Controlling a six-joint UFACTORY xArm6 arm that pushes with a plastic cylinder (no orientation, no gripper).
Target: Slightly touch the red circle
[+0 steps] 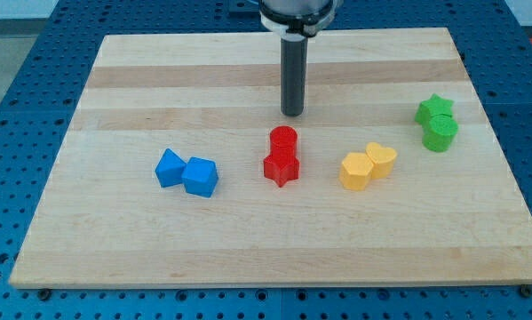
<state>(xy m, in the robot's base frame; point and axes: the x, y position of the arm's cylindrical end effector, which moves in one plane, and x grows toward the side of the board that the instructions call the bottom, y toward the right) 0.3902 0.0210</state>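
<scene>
The red circle point(283, 140) is a short red cylinder near the middle of the wooden board point(159, 80). A red star point(281, 167) touches it just below. My tip point(292, 114) is the lower end of a dark rod coming down from the view's top. It stands just above and slightly right of the red circle, with a small gap of bare wood between them.
Two blue blocks point(170, 167) point(200, 176) sit together at the left. A yellow hexagon point(356, 171) and a yellow heart point(381, 160) touch at the right of centre. A green star point(434, 110) and a green circle point(440, 133) sit at the far right.
</scene>
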